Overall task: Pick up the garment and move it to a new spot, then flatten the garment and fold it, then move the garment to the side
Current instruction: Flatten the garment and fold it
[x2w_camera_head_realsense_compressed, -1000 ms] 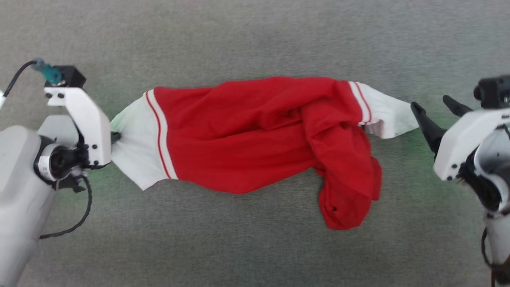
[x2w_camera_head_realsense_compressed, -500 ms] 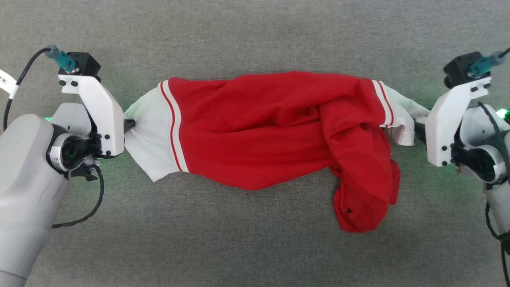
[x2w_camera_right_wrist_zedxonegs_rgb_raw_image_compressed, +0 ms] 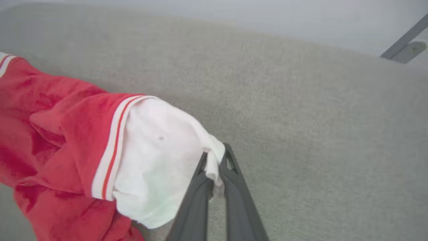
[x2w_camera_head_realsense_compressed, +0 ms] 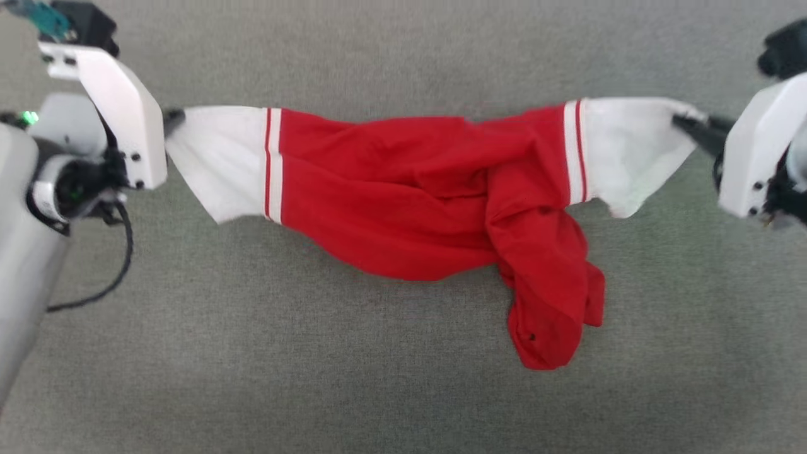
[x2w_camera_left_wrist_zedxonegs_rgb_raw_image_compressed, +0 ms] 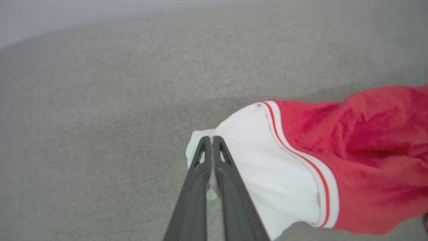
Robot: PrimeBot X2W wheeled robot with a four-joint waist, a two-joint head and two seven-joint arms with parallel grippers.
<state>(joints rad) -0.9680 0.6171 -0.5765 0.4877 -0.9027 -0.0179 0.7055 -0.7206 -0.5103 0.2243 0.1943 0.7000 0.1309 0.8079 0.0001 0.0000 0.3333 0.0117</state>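
The garment [x2w_camera_head_realsense_compressed: 410, 189], a red jersey with white sleeves and striped trim, hangs stretched between both grippers above the grey surface, its red body sagging and bunched at the lower right. My left gripper [x2w_camera_head_realsense_compressed: 173, 117] is shut on the end of the left white sleeve [x2w_camera_left_wrist_zedxonegs_rgb_raw_image_compressed: 254, 160]; its fingers [x2w_camera_left_wrist_zedxonegs_rgb_raw_image_compressed: 200, 177] pinch the fabric in the left wrist view. My right gripper [x2w_camera_head_realsense_compressed: 684, 121] is shut on the end of the right white sleeve [x2w_camera_right_wrist_zedxonegs_rgb_raw_image_compressed: 160, 157], with cloth squeezed between its fingers [x2w_camera_right_wrist_zedxonegs_rgb_raw_image_compressed: 230, 177]. The print is hidden in the folds.
A grey fabric-covered surface [x2w_camera_head_realsense_compressed: 252, 378] spreads under the garment on all sides. A grey metal bar [x2w_camera_right_wrist_zedxonegs_rgb_raw_image_compressed: 404, 43] shows past the surface's far edge in the right wrist view.
The right gripper came in from the right and shut on the right sleeve. Both grippers then rose and spread, pulling the sleeves taut and lifting the garment.
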